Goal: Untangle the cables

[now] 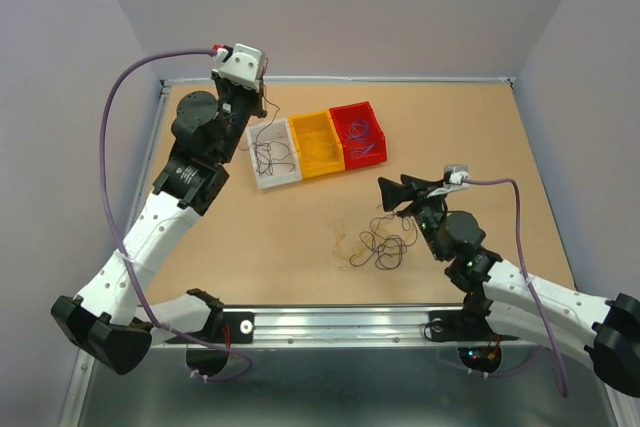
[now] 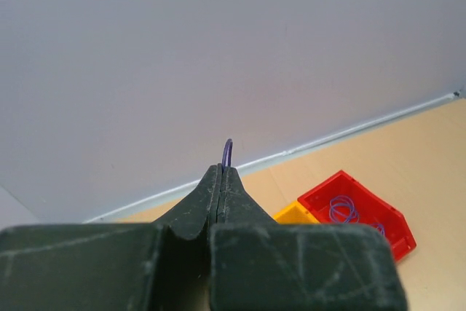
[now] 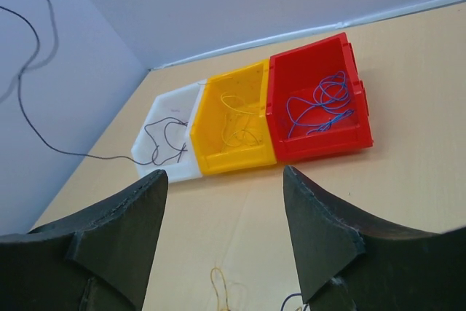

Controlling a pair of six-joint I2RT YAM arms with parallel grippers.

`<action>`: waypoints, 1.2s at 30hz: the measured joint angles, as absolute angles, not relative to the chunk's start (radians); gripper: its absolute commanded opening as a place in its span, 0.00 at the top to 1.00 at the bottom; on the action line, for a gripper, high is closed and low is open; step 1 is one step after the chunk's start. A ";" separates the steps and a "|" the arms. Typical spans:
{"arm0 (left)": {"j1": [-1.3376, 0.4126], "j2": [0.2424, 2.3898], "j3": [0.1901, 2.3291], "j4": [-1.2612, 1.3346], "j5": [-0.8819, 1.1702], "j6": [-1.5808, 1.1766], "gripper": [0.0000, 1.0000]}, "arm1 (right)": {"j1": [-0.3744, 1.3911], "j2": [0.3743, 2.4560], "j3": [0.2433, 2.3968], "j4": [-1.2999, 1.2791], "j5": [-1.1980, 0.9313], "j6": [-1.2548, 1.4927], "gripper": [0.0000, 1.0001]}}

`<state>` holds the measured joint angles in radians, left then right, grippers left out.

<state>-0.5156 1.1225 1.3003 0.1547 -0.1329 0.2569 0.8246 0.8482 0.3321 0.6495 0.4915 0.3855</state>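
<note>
The cables lie as a loose tangle of thin dark, purple and yellow wires on the table, in front of the bins. My right gripper hovers just behind the tangle with its jaws wide open and nothing between them. A yellow wire loop shows below its fingers. My left gripper is raised over the far left, behind the white bin. It is shut on a thin dark-purple cable that pokes out past the fingertips. That cable hangs down and trails into the white bin.
Three bins stand side by side at the back: white with dark wire, yellow with yellow wire, red with blue-purple wire. The red bin also shows in the left wrist view. Grey walls enclose the table.
</note>
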 measured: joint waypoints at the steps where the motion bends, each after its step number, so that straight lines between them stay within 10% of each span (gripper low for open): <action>1: -0.515 1.123 1.280 0.158 -0.134 0.258 1.00 | 0.824 0.834 0.323 0.650 0.493 0.384 0.30; 36: -0.417 1.556 1.113 0.097 -0.311 0.361 1.00 | 0.825 0.752 0.297 0.659 0.494 0.361 0.30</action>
<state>-0.4171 1.5562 1.1133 0.0971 -0.3115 0.3614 0.8246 0.7521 0.2974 0.6586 0.4938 0.3614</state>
